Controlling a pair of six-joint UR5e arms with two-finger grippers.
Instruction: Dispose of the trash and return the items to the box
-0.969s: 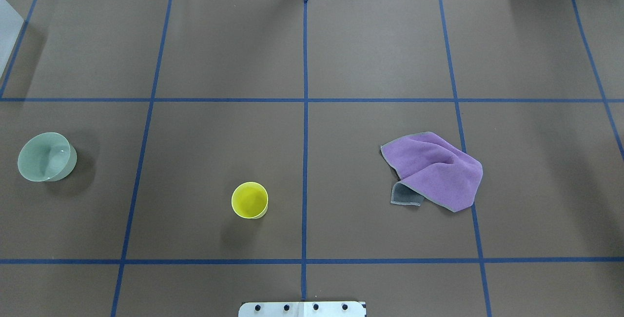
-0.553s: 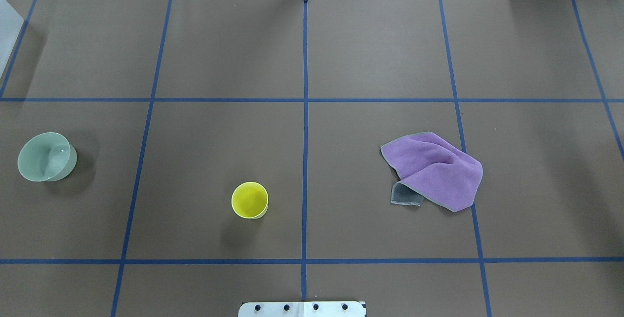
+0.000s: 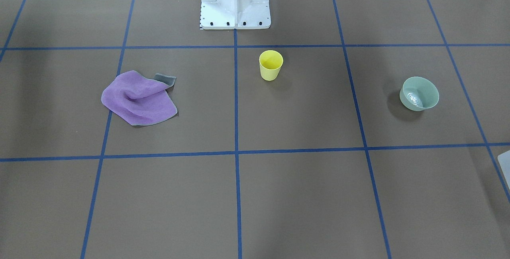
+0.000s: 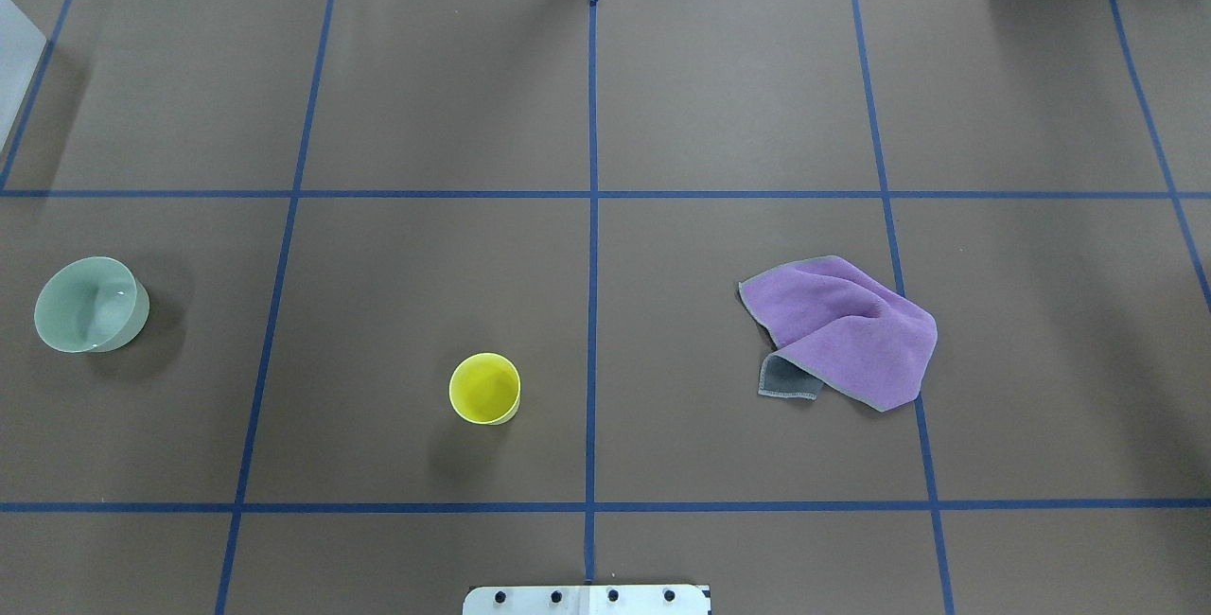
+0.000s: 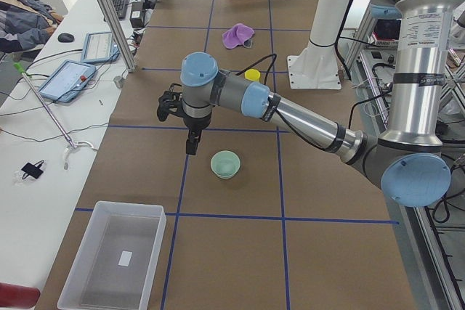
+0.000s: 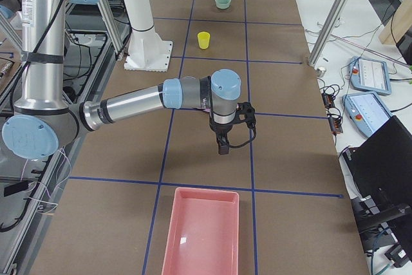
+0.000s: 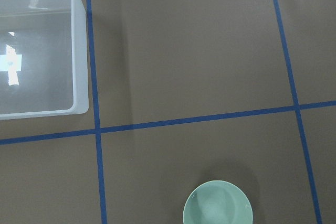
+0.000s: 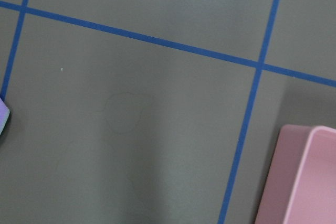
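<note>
Nearest the robot's base [image 3: 235, 8], the yellow cup [image 4: 484, 389] stands with bare desk [image 4: 605, 95] all round. Farther out, the purple cloth [image 4: 842, 326] lies well to the cup's right and the green bowl [image 4: 91, 304] well to its left. The left claw [image 5: 190, 143] hangs near the bowl and the right claw [image 6: 223, 149] between cup and pink bin [image 6: 201, 230]; whether either is open or closed cannot be told.

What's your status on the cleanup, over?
Left gripper near green bowl, right gripper over table; jaws unreadable. Bowl, yellow cup, purple cloth all on table, unbinned. Nothing seen blocking.
</note>
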